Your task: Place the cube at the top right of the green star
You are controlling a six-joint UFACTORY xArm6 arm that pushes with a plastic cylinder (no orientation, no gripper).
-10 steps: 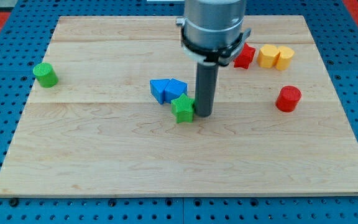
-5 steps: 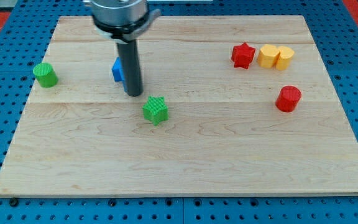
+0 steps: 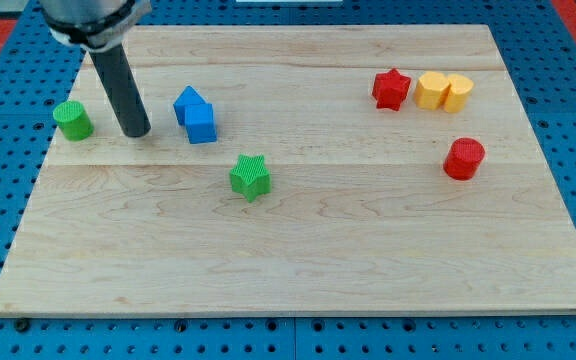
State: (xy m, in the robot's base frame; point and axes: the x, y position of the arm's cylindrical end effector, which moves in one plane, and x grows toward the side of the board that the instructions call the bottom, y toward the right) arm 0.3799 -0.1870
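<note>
The green star (image 3: 251, 176) lies left of the board's middle. The blue cube (image 3: 200, 123) sits up and to the left of it, touching a blue triangular block (image 3: 187, 100) just behind it. My tip (image 3: 136, 132) rests on the board to the left of the blue cube, apart from it, between the cube and the green cylinder (image 3: 72, 120).
A red star (image 3: 391, 89) and two yellow blocks (image 3: 442, 91) sit at the upper right. A red cylinder (image 3: 463, 158) stands below them. The wooden board (image 3: 298, 250) lies on a blue pegboard.
My tip has swept from right of the green star to the upper left. The green star slid left. The two blue blocks moved up and left.
</note>
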